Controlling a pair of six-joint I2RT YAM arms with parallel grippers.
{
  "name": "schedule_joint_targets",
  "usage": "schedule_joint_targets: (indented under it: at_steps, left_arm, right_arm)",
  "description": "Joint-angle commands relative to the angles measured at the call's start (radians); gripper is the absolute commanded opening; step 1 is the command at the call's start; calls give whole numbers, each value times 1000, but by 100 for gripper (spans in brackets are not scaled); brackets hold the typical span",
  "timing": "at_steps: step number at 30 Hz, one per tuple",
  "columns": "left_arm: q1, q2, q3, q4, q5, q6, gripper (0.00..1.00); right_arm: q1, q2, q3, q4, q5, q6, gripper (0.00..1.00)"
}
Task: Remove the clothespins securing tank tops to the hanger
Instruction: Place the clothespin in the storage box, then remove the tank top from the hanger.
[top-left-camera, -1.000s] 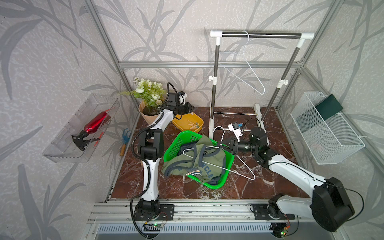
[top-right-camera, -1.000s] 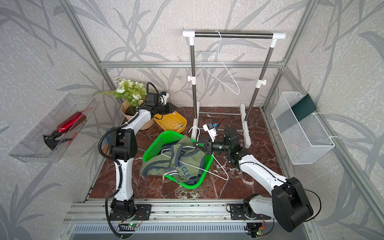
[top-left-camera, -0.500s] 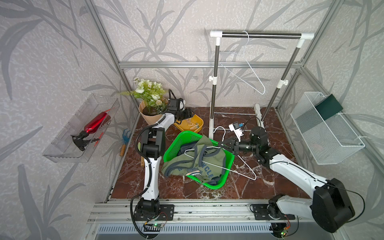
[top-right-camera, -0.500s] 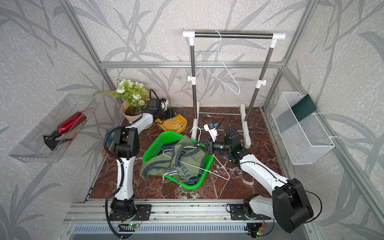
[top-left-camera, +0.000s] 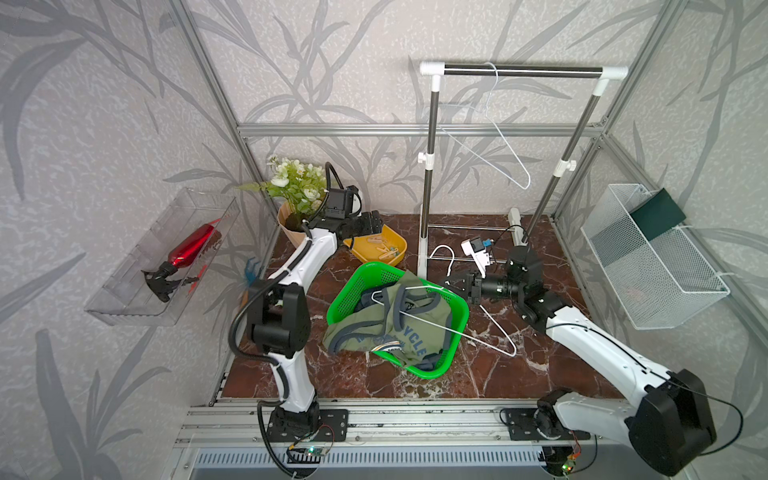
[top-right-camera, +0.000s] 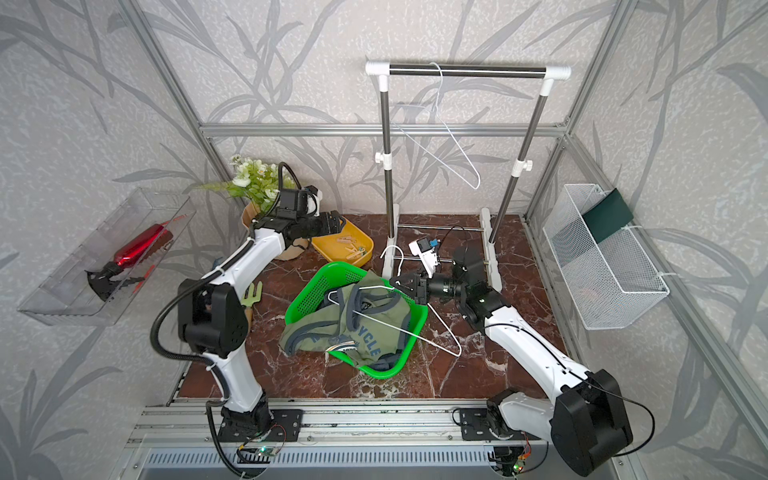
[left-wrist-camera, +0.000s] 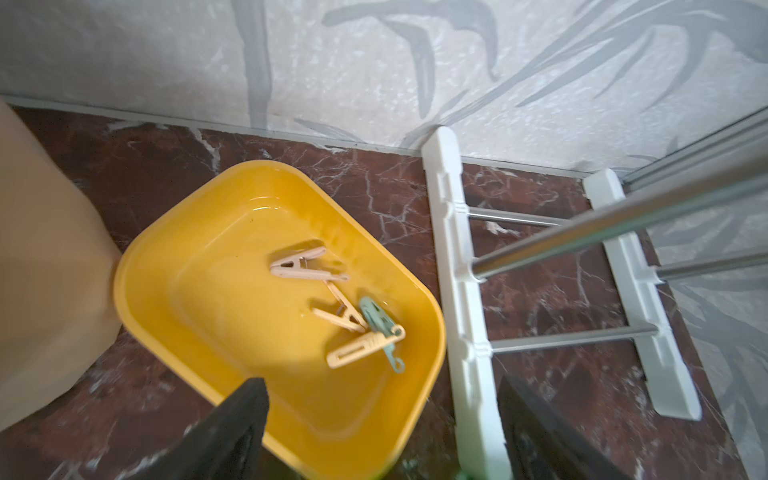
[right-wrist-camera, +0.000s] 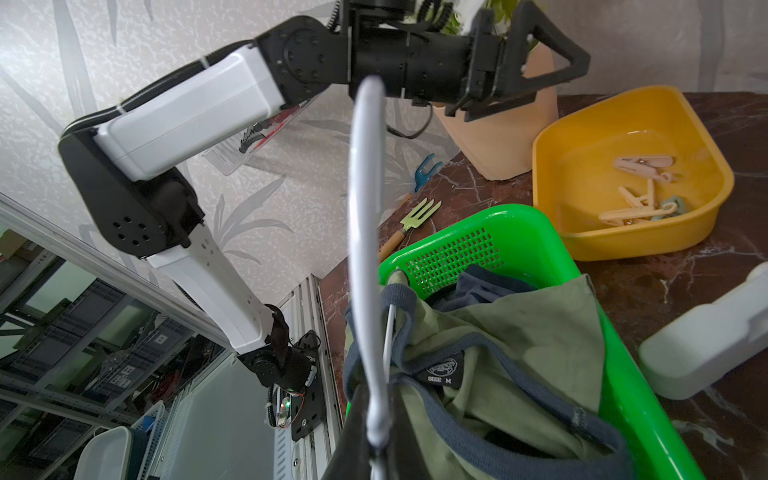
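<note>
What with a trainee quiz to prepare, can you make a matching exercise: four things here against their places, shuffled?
Things: 1 clothespins; 2 olive top; 3 red bottle; 4 bare hanger.
Places: A on the rack rail; B in the green basket; C in the yellow tray; D in the clear wall bin.
Pairs: 1-C; 2-B; 3-D; 4-A.

Twin high overviews; wrist close-ups on yellow tray (left-wrist-camera: 216, 257) (left) and green basket (right)
</note>
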Motion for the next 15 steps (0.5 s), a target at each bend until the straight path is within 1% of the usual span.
schedule_joint_targets:
  at_steps: [1,2,3,5,6,9,11,14,15]
  left_arm:
    - [-111,-135,70,-288,-101,37,87]
    - [-143,-160,111,-384,-134,35,87]
    - [-170,-183,134,-453,-138,30,87]
    - [-206,-240,134,-547,-137,11,87]
    - [-224,-281,105,-573,-145,-11,87]
    - [-276,-428,-93,-496,-140,-99,87]
    - [-297,-497,-222,-439,-106,-155,88]
    - [-314,-545,-359,-406,-55,-196,89]
    - [-328,-559,-390,-403,-58,-198,89]
  right_arm:
    - [-3,-4,30,-31,35,-29,0]
    - [-3,3,26,-29,34,-32,0]
    - [-3,9,20,-27,34,-35,0]
    - [-4,8,2,-18,47,-33,0]
    - [-3,5,-7,-12,53,-32,0]
    - [-3,-12,-18,-18,66,-36,0]
    - [-3,-28,-13,-46,80,-50,0]
    - [-3,-56,-7,-87,98,-64,0]
    - [-3,-65,-7,-97,102,-69,0]
